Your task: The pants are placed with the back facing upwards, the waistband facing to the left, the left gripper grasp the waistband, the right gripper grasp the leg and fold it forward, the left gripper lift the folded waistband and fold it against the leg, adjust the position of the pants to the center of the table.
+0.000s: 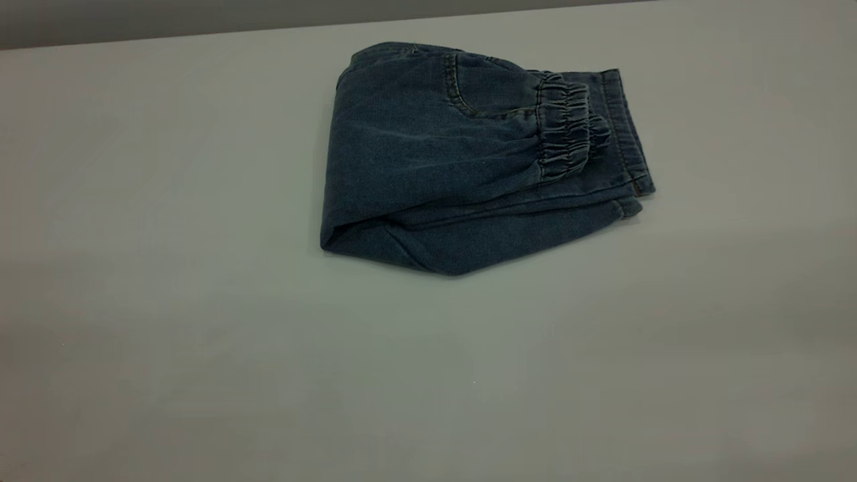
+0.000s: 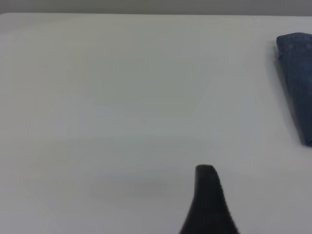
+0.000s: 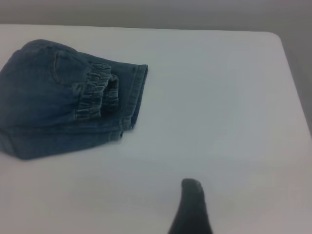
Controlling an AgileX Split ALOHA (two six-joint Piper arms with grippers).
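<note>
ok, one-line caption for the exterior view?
Folded pants lying on the table, waistband laid over the leg hems; no gripper in view.

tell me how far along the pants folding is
Both folds look done: the pants lie as a compact bundle, the waistband folded over onto the leg hems. Neither gripper holds anything; one fingertip of the left gripper and one of the right gripper show over bare table. Possibly left: centering, since the bundle sits toward the far edge.

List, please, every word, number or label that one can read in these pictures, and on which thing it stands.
None: no readable text shows on the folded pants, the waistband or the table.
</note>
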